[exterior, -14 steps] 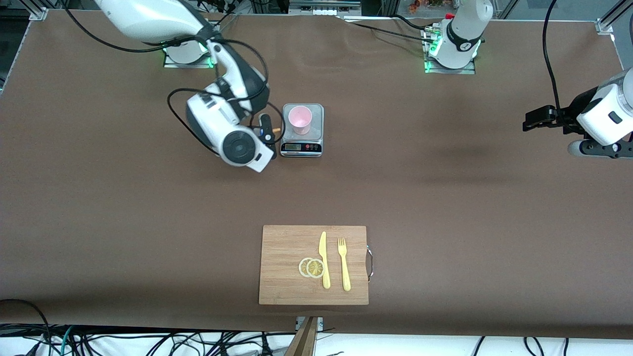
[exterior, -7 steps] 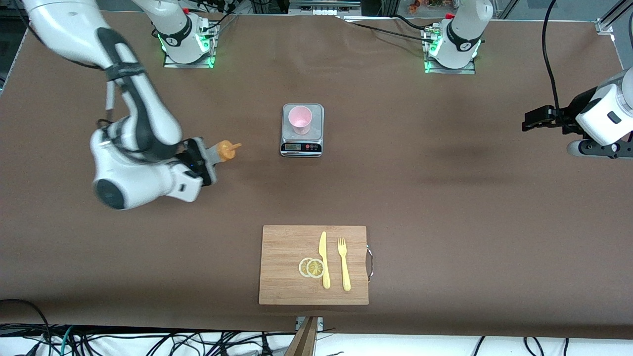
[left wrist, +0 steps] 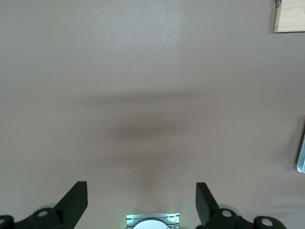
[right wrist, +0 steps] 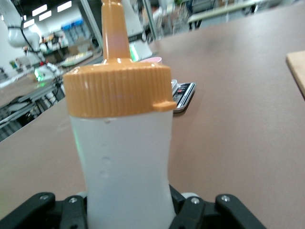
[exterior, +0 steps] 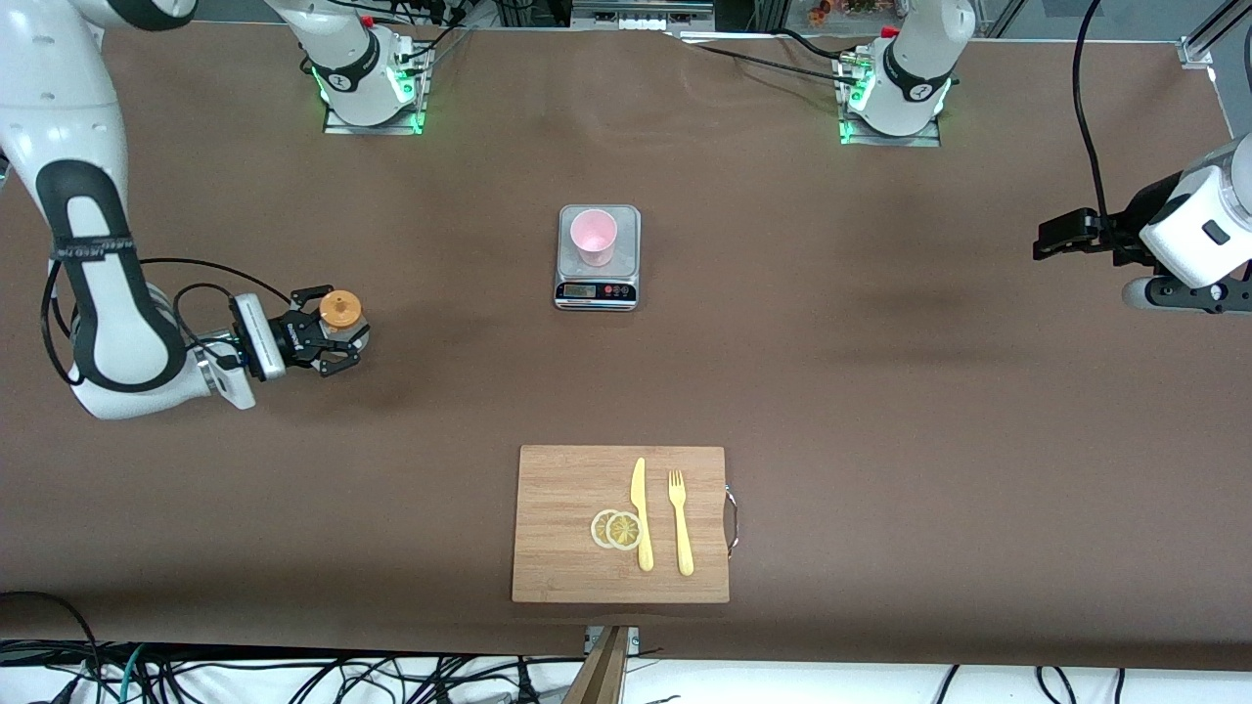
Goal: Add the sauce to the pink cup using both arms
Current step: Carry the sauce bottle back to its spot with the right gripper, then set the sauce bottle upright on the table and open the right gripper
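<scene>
Sauce (exterior: 339, 311): we see it upright in the right gripper (exterior: 328, 332), toward the right arm's end of the counter (exterior: 831, 391).
Right gripper: clenched around the bottle body, as we see in its wrist view.
Pink cup (exterior: 593, 236): we find it on the scale (exterior: 598, 288), well apart from the sauce.
Left gripper (left wrist: 141, 202): released, fingers apart; the left arm waits over bare counter.

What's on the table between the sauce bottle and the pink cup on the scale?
Nothing: the front view shows only bare brown table between the sauce bottle, in the right gripper, and the pink cup.
</scene>
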Motion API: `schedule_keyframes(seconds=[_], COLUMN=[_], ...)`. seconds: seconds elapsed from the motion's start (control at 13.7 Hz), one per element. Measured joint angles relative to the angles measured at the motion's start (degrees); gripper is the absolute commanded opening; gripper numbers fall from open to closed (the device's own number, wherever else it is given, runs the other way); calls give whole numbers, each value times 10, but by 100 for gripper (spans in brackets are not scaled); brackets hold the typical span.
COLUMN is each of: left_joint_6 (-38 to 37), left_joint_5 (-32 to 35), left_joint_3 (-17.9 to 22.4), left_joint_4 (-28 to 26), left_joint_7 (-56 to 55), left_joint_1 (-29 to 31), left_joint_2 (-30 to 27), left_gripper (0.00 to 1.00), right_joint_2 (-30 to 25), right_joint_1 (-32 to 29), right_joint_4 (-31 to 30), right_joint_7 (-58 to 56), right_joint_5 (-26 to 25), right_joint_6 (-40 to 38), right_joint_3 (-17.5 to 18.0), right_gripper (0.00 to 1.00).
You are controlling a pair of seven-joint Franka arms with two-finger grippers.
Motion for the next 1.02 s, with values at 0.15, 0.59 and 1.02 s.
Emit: schedule_keyframes(seconds=[0.15, 0.59, 1.02], left_joint_6=[0, 0, 0], left_joint_5=[0, 0, 0], left_joint_3=[0, -2, -2], left_joint_4=[0, 0, 1], left_joint_7=[0, 0, 0], left_joint_1=[0, -1, -1], left_joint_2=[0, 1, 1], left_gripper=[100, 100, 100], right_joint_2=[26, 56, 61], right_joint_1=[-17, -26, -26], right_joint_4=[0, 0, 8], right_joint_7=[-31, -57, -57], right_joint_5=[19, 48, 47], right_joint_6=[-10, -42, -56], right_joint_3=[-9, -30, -46], right_gripper=[0, 100, 100])
